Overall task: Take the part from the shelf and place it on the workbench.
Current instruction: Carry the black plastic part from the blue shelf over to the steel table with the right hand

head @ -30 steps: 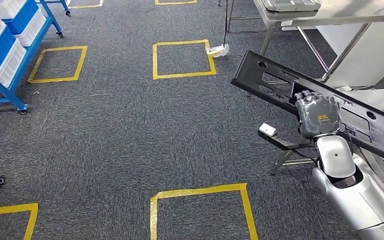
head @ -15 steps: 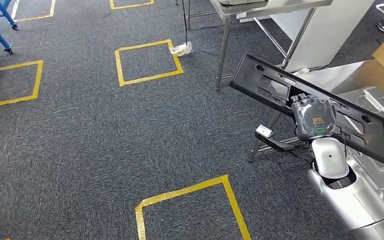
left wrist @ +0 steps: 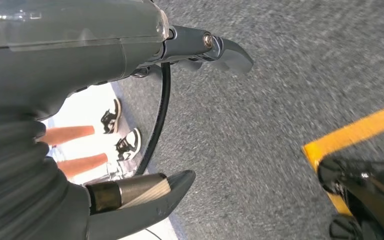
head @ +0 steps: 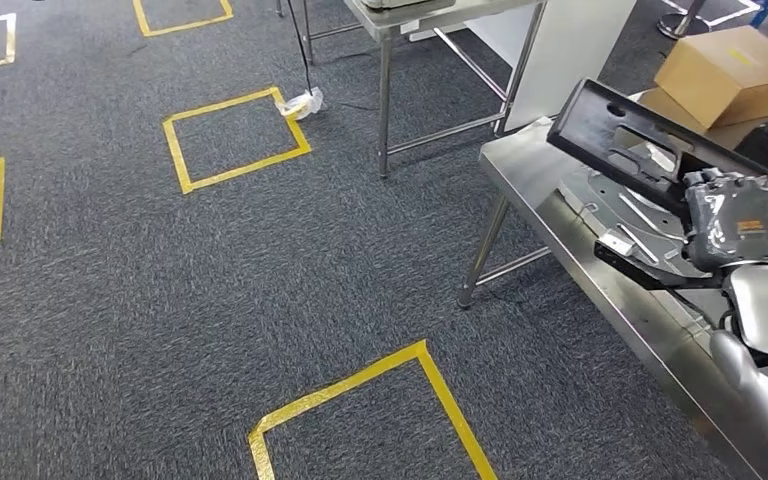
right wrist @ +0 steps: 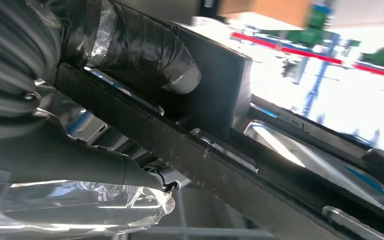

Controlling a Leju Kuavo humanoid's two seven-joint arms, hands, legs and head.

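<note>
Right hand (head: 738,218) clamped on black part (head: 620,130), held tilted above steel worktop (head: 535,190) near its left edge. Left hand (left wrist: 145,120) hanging over carpet, fingers apart, holding nothing.

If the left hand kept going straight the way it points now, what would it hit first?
Most likely the carpet. The left hand hangs with fingers apart, holding nothing, aimed at bare grey floor near a yellow tape line. Nothing stands between, though depth is hard to judge.

Count: one long black plastic panel part (head: 615,125); two steel tables (head: 520,170); one brown cardboard box (head: 730,70) beyond it.
</note>
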